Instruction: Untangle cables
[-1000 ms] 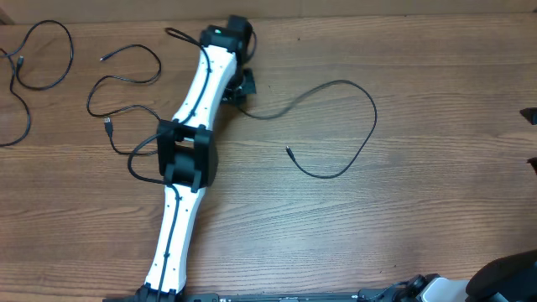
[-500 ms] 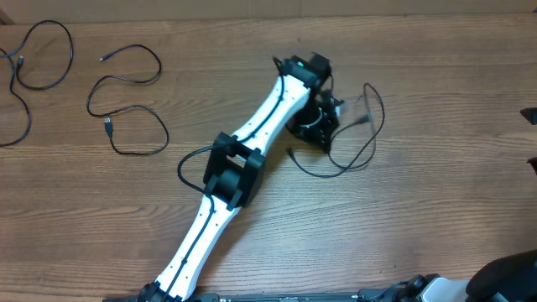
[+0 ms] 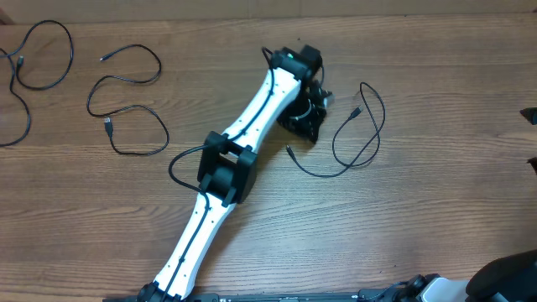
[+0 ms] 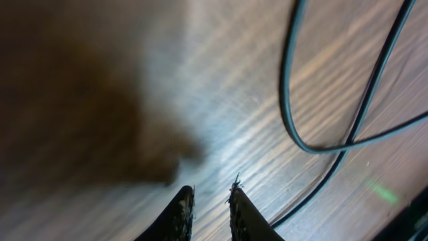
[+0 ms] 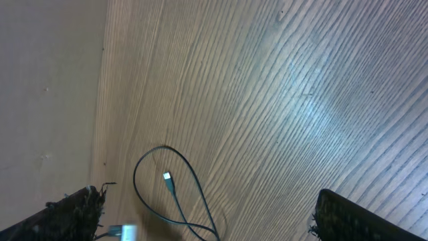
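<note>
The job looks largely done: on the wooden surface (image 3: 436, 218) the cables lie as separate strands, with no bundle or knot showing from overhead. One cable (image 3: 70, 50) curls at the far left, another (image 3: 166, 134) winds in loose bends near it, and a third cable (image 3: 383, 117) sits well apart, just right of the left hand (image 4: 210, 197). That hand's fingers are drawn nearly together with nothing between them, and the third cable lies free beside it. The right hand (image 5: 208, 214) is spread wide and empty. What seems left is the third cable's loop, which appears to cross over itself.
</note>
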Controlling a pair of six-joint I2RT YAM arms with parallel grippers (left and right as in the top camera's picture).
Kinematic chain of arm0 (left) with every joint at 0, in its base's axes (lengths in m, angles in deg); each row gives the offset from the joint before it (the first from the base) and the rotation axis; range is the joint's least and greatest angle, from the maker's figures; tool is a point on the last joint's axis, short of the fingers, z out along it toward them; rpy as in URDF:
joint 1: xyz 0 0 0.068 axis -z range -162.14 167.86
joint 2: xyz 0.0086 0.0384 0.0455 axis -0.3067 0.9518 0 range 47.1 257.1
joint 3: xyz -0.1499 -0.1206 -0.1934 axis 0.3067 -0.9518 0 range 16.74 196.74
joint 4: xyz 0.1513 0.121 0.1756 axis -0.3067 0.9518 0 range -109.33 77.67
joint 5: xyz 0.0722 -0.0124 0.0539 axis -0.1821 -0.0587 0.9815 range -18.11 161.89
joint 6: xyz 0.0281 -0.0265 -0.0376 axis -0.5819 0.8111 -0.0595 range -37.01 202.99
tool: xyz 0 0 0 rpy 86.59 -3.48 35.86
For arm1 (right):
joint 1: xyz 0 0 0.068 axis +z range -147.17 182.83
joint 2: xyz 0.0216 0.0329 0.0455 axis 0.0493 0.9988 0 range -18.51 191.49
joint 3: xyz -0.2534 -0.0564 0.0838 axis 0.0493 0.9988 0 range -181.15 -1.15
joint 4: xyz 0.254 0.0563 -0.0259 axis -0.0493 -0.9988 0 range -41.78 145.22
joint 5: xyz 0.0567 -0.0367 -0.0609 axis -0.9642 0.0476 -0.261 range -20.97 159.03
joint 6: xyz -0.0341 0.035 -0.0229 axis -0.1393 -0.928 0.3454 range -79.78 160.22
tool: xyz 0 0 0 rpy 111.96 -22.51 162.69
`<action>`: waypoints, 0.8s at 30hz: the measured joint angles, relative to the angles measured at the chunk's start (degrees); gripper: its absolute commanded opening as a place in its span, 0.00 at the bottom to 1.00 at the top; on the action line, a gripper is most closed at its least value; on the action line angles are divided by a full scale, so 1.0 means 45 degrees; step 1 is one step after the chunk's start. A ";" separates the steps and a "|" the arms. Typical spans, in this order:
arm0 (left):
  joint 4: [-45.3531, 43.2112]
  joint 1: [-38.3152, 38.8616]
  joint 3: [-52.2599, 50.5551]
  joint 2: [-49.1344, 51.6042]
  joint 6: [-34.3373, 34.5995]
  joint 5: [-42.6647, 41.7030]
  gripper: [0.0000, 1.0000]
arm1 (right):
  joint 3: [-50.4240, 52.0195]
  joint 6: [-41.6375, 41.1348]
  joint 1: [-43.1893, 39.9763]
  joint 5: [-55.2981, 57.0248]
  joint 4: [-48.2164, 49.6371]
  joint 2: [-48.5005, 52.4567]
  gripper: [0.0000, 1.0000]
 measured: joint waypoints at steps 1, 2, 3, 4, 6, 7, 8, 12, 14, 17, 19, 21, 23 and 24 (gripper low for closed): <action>0.0005 -0.0078 0.0180 -0.0029 0.0107 0.0024 0.20 | 0.0000 -0.0005 0.0000 0.0005 0.0000 0.0000 1.00; 0.0010 -0.0136 0.0408 -0.0049 0.0165 -0.0005 0.22 | 0.0000 -0.0005 0.0000 0.0005 0.0005 0.0000 1.00; -0.0005 -0.0243 0.0670 -0.0107 0.0223 -0.0049 0.30 | 0.0000 -0.0005 0.0000 0.0000 0.0000 0.0000 1.00; -0.0005 -0.0325 0.1010 -0.0160 0.0214 -0.0160 0.42 | 0.0000 0.0000 0.0000 0.0005 0.0000 0.0000 1.00; -0.0078 -0.0330 0.1399 -0.0277 0.0180 -0.0301 0.62 | 0.0000 -0.0005 -0.0005 0.0005 0.0010 0.0000 1.00; -0.0141 -0.0267 0.1525 -0.0374 0.0102 -0.0379 0.64 | 0.0000 -0.0010 0.0000 0.0000 0.0005 0.0000 1.00; -0.0160 -0.0175 0.1598 -0.0457 0.0010 -0.0408 0.65 | 0.0000 -0.0005 0.0000 0.0005 0.0005 0.0000 1.00; -0.0068 0.0529 0.1642 -0.0602 -0.0714 -0.0534 0.71 | 0.0000 0.0000 0.0000 0.0005 0.0000 0.0000 1.00; 0.0136 0.0967 0.1637 -0.0602 -0.1297 -0.0520 0.76 | 0.0000 -0.0005 0.0000 0.0000 0.0000 0.0000 1.00; 0.0131 0.1622 0.1637 -0.0602 -0.1962 -0.0194 0.82 | 0.0000 -0.0005 0.0000 0.0000 -0.0005 0.0000 1.00; 0.0044 0.2055 0.1637 -0.0602 -0.2443 0.0393 0.87 | 0.0000 -0.0005 0.0000 0.0000 0.0000 0.0000 1.00; -0.0053 0.2448 0.1637 -0.0602 -0.2885 0.1137 0.89 | 0.0000 -0.0010 0.0000 0.0000 0.0005 0.0000 1.00; -0.0141 0.2793 0.1637 -0.0602 -0.3274 0.1783 0.89 | 0.0000 -0.0005 0.0000 0.0005 0.0005 0.0000 1.00; -0.0165 0.2943 0.1627 -0.0602 -0.3473 0.2040 0.89 | 0.0000 -0.0005 0.0000 0.0000 0.0005 0.0000 1.00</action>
